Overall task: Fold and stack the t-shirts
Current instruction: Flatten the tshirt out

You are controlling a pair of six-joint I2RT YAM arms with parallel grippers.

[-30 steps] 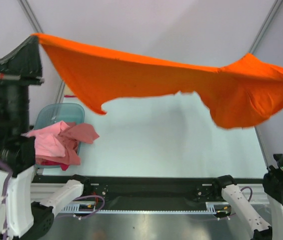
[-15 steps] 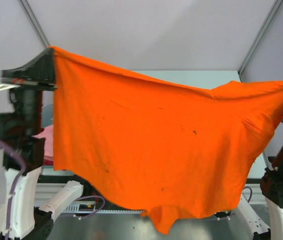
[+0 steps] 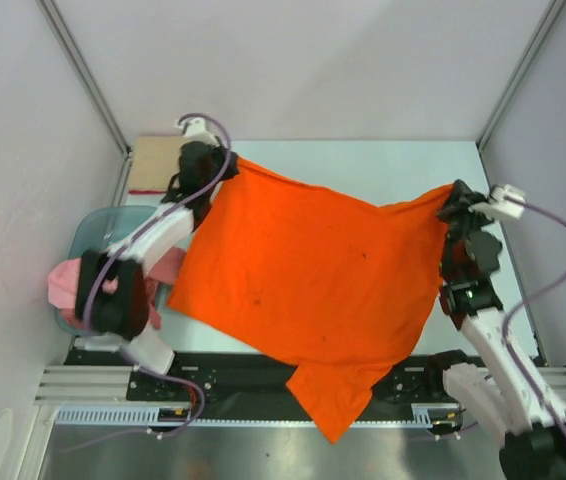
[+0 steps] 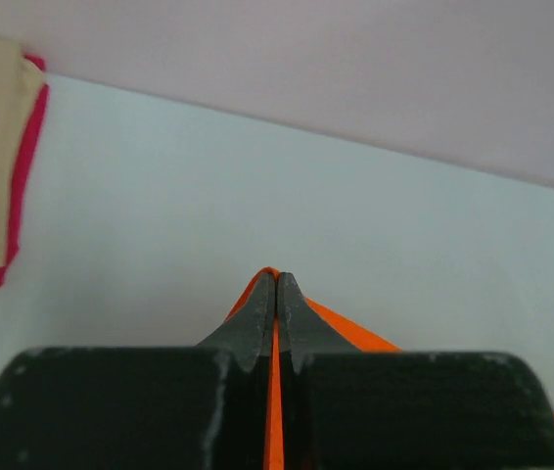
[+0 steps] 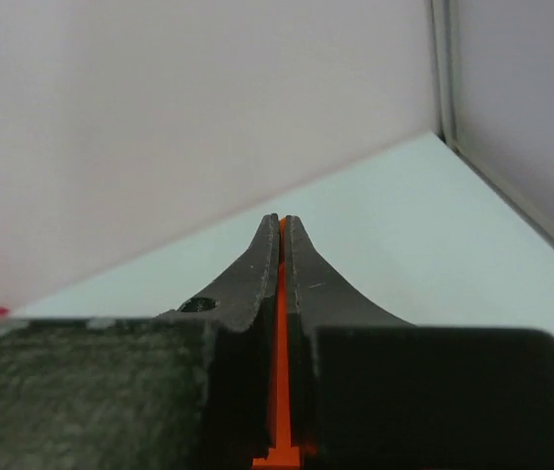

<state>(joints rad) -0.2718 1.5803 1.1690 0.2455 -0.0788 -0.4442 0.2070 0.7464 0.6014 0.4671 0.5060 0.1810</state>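
Pinching one far corner of the orange shirt (image 3: 303,280) each, both sets of jaws are pressed fully together, with only a thin line of orange cloth showing between the fingers (image 4: 253,328) (each wrist view shows this plainly). The left jaws grip the corner at the far left of the worktop (image 3: 363,165). The right jaws grip the opposite corner, well apart from them and a little nearer the arm bases. Between the two, the shirt's top edge sags in a shallow curve.

From the jaws the shirt spreads back toward the bases as one broad, lightly wrinkled sheet that covers most of the middle of the worktop. Its near part runs past the worktop's near edge and lies over the black rail (image 3: 233,365), where a narrower flap reaches furthest. Close to the jaws the sheet hangs well above the worktop.

Just left of the left jaws lies a folded tan shirt (image 3: 153,160), flat, with a red edge (image 3: 143,190) showing under its near side. Nearer the arm bases than the left jaws and further left, beside the left arm (image 3: 153,235), stands a tub (image 3: 88,232). It holds a bunched pink shirt (image 3: 63,283) and a duller red cloth (image 3: 171,268), which spill over its rim.
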